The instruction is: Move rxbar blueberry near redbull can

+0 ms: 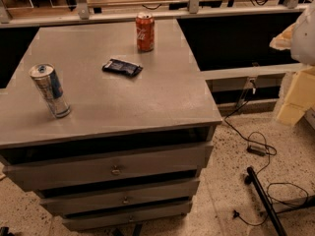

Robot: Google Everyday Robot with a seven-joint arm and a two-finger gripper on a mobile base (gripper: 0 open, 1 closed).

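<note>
- Gripper appears partly in the camera view, at the right edge; it is open and not grasping anything.
- The rxbar blueberry (122, 67) lies flat on the grey table top (147, 102), a little toward 12 o'clock from the middle. Its dark glossy wrapper is turned slightly, with the long side running from 10 o'clock to 4 o'clock.
- The redbull can (50, 91) stands on the same top near the 8 o'clock corner. It appears to lean toward 11 o'clock, and the silver lid is visible.
- From the bar, the redbull can is at 8 o'clock and well apart from it.
- A red cola can (145, 32) stands upright at 12 o'clock on the top, near the far edge. From the bar it is at 1 o'clock, near but not touching.
- Below the top, at 6 o'clock, three drawers (115, 168) are stacked, each with a small knob.
- At 4 o'clock, on the speckled floor (221, 200), lie a thin black cable (256, 149) and a black rod (266, 200).
- At 3 o'clock a beige gripper finger shows at the edge of the view.
</note>
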